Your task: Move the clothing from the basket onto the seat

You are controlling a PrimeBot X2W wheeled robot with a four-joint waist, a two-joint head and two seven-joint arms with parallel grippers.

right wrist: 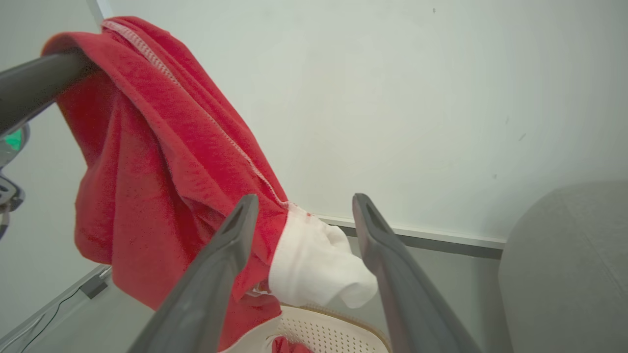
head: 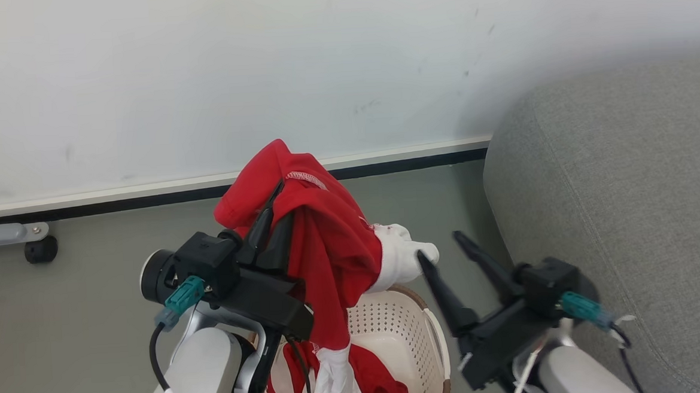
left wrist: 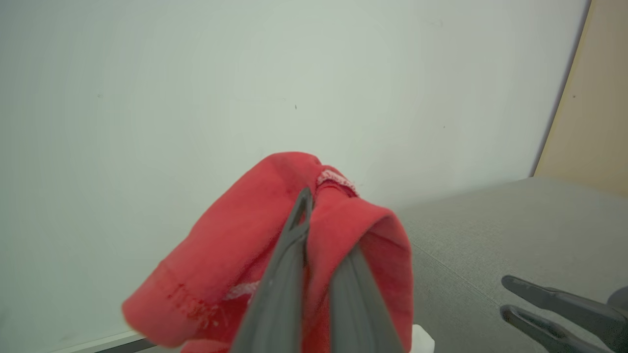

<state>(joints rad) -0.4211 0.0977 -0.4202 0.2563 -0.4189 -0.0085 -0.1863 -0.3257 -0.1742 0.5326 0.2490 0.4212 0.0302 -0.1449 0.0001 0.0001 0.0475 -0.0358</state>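
Observation:
My left gripper is shut on a red garment, held up above the basket. The cloth drapes over the fingers and hangs down, ending in a white cuff. More red and white clothing lies inside the cream perforated basket. My right gripper is open, one fingertip at the cuff's edge. In the right wrist view the cuff shows between the spread fingers, above the basket rim. The grey seat stands to the right.
A white wall with a dark baseboard runs behind the basket, grey floor below it. A black caster on a grey bar sits at far left. A tan panel borders the wall beyond the seat.

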